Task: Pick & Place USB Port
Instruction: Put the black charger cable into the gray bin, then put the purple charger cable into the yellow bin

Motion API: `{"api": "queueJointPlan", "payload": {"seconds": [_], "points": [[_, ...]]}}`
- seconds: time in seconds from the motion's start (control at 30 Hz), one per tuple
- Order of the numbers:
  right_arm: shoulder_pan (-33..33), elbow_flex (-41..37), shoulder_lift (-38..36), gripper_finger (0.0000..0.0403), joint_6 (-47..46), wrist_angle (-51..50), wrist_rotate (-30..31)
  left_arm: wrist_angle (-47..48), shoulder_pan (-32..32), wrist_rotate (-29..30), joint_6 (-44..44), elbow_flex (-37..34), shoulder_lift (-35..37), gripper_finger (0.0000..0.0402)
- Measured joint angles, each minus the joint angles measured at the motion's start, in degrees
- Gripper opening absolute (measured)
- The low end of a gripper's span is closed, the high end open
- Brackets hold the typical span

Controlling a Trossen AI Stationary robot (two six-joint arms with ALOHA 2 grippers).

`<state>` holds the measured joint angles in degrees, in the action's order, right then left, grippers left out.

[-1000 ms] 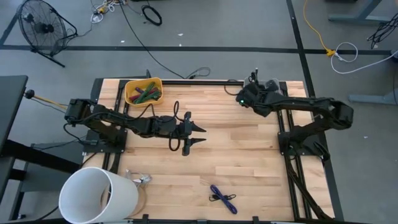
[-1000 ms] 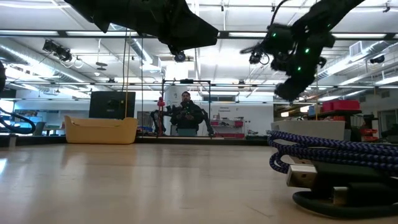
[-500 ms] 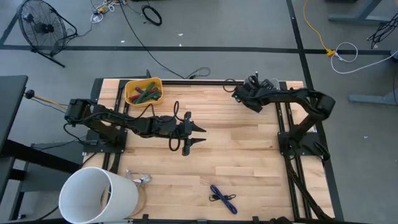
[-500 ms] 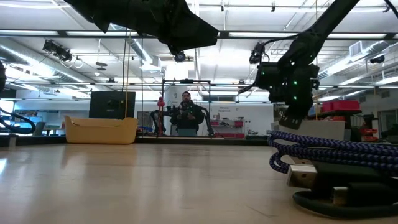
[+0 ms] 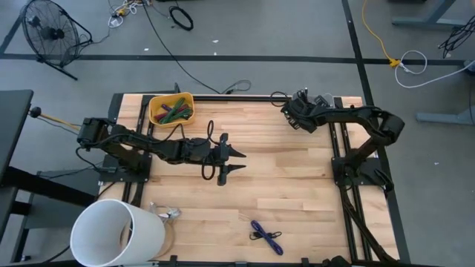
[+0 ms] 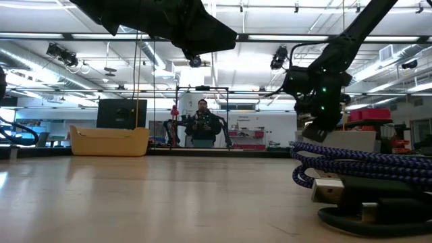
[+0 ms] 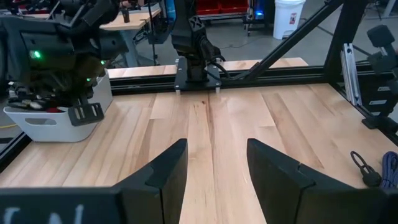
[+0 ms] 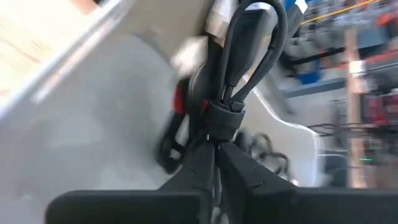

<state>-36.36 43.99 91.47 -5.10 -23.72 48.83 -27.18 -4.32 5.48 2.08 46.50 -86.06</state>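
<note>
My right gripper [image 8: 217,146] is at the table's far right corner [image 5: 292,115], above a white bin [image 7: 56,124], shut on a black coiled cable [image 8: 249,43]. More cables lie inside the white bin [image 8: 186,99]. A blue braided USB cable [image 5: 266,236] lies on the wood near the table's near edge and fills the right of the low view [image 6: 358,169]. My left gripper [image 5: 236,160] hovers open over the table's middle, touching nothing; its fingers [image 7: 155,180] stand apart above bare wood. My right gripper pinches the black cable bundle between its two fingers just below its tie wrap [image 8: 225,115]. The fingers come from above, pointing down into the white bin. The cable's loops stand out beyond the fingertips; whether they rest on the bin's contents I cannot tell.
A yellow bin [image 5: 172,109] with coloured cables sits at the far left. A large white bucket [image 5: 119,233] stands at the near left corner, with a small clump of wire [image 5: 167,213] beside it. Black frame rails [image 5: 338,148] run along the right side. A person [image 6: 202,125] sits far behind the table.
My right arm has stayed at the far right corner. Its gripper has come down and tipped over the white bin, staying shut. My left arm has kept still.
</note>
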Motion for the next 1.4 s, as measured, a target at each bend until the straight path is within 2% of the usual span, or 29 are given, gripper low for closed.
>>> {"api": "queueJointPlan", "payload": {"seconds": [0.17,0.37,0.67,0.73,1.0,1.27,1.4], "points": [[0.03,-0.14,-3.03,0.0072,-0.31,0.66,-5.89,-0.04,0.02,0.0,0.0,0.0,0.0,0.0172],[-0.01,-0.14,-4.69,0.0118,-0.31,0.75,-3.18,-0.04,0.02,0.0,-0.14,0.0,0.0,0.0172],[0.0,-0.13,-4.9,0.0137,-0.1,3.69,-2.12,-0.04,0.02,0.0,-0.28,0.0,0.0,0.0172],[0.0,0.63,-5.01,0.0137,0.02,4.26,-3.59,-0.04,0.02,0.0,-0.32,0.0,0.0,0.0172],[3.24,12.0,-5.34,0.0137,0.32,-3.18,-21.74,-0.02,0.02,0.02,-0.37,0.0,0.0,0.0172],[10.83,23.04,-5.36,0.0137,-3.83,-12.42,-49.32,-0.03,0.02,0.46,-0.29,0.0,0.0,0.0172],[16.7,25.89,-5.36,0.0137,-7.35,-16.58,-59.09,-0.02,0.02,0.46,-0.26,-0.01,0.0,0.0172]]}}
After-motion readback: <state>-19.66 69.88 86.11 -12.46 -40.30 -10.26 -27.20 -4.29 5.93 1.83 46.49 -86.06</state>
